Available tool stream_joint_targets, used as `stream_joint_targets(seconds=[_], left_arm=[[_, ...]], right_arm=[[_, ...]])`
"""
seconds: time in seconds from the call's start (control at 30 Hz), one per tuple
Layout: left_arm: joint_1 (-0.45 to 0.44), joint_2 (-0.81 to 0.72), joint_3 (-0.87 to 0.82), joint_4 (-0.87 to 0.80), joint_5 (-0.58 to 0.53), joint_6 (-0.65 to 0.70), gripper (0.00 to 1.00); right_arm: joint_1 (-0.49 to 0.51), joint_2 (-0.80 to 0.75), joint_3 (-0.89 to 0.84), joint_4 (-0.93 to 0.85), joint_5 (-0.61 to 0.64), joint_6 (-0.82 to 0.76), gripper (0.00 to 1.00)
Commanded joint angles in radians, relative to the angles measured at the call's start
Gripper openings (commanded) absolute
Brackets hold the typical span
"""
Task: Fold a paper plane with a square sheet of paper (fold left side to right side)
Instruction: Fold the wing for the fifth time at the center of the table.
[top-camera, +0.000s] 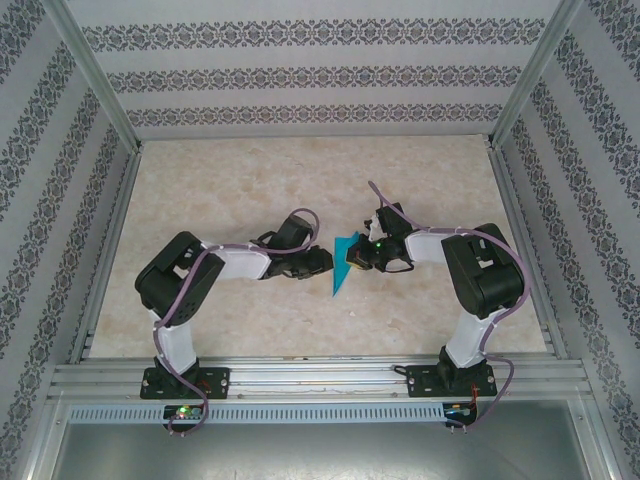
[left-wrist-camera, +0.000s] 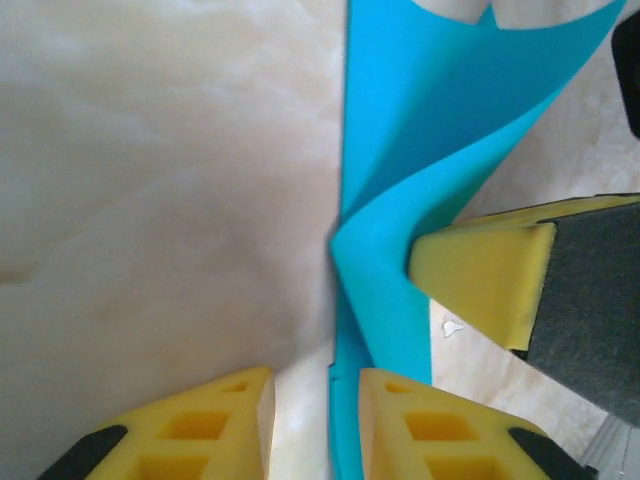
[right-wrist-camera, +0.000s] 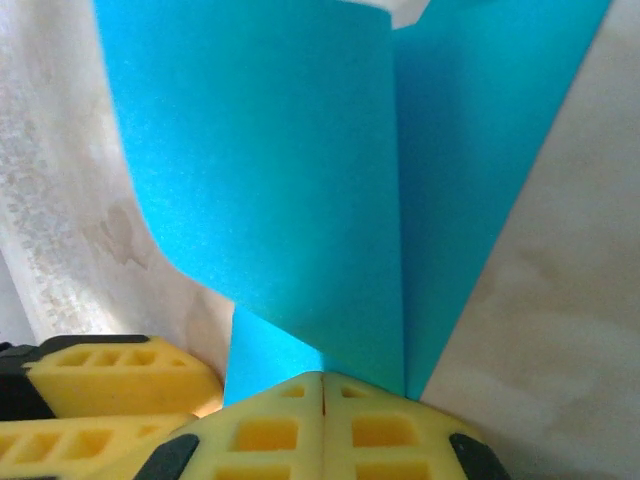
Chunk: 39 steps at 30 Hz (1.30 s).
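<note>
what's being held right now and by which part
the right gripper pinches the paper plane at the end of its crease; the left gripper is open

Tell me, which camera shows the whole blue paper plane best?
Top external: the paper plane shows nearly whole, a pointed dart shape. Left wrist shows its bent crease close up; right wrist shows layers pinched in the right fingers.
</note>
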Motion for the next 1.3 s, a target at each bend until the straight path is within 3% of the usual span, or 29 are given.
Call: stream_joint_targets(seconds=[0.0,0.17,0.4,0.8,1.27], left_arm=[[0.037,-0.089,-0.007,-0.134,-0.065,0.05,0.35],[0.057,-0.191,-0.002,-0.198,-0.072,0.09,0.36],[0.045,-0.219,-0.027,-0.094,0.105,0.029,0.17],[-0.031,-0.067,0.031,0.027,0.249,-0.095,0.1],[-0.06,0.029,0.091,-0.006,0.257,-0.099,0.08]], right_arm=[[0.011,0.056,-0.019,-0.126,0.079,-0.028,0.0],[0.01,0.052,-0.017,-0.131,0.081,-0.035,0.0],[0.01,0.045,-0.017,-0.132,0.077,-0.036,0.0],[0.012,0.051,-0.017,-0.131,0.074,-0.042,0.0],[0.014,0.055,-0.019,-0.139,0.078,-0.049,0.0]])
